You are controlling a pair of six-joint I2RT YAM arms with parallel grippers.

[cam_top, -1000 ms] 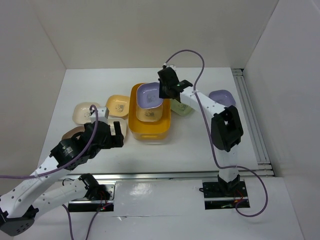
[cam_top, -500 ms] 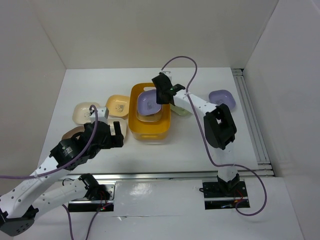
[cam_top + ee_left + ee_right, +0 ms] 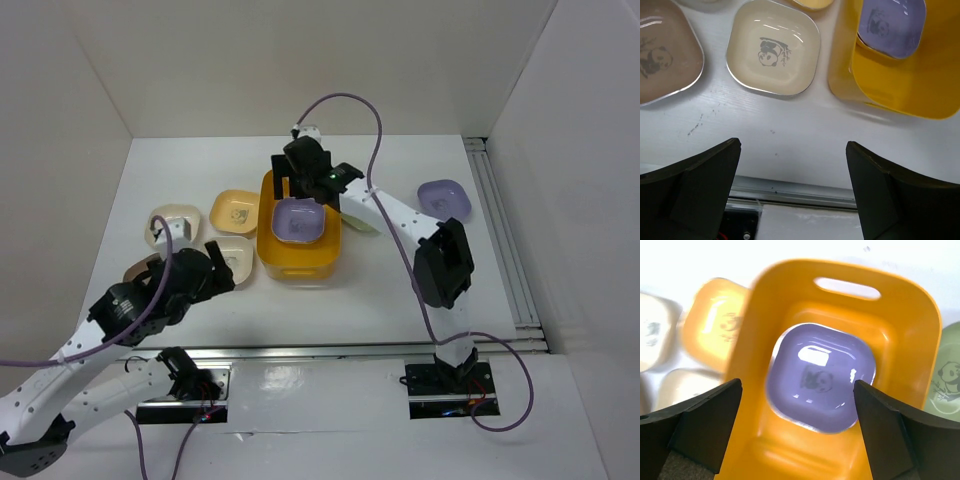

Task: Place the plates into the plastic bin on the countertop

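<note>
Over the bin (image 3: pixel 298 270) on the countertop (image 3: pixel 400 290), the right gripper (image 3: pixel 797 387) hangs with its fingers spread wide and nothing between them. A lavender plate (image 3: pixel 820 377) lies flat on another plate in the bin right below, so I'd call that one delivered. The left gripper (image 3: pixel 792 145) is spread and empty too, well above the counter, with a cream plate (image 3: pixel 772 52) straight ahead and a tan plate (image 3: pixel 662 60) beside it.

The next move looks like a pickup. The left has to get a finger over the cream plate's shallow rim, while the right must swing out to the second lavender plate (image 3: pixel 444 198), well off by the rail.

The green plate (image 3: pixel 947 382) is cut off at the picture's edge and half under the arm from above.
</note>
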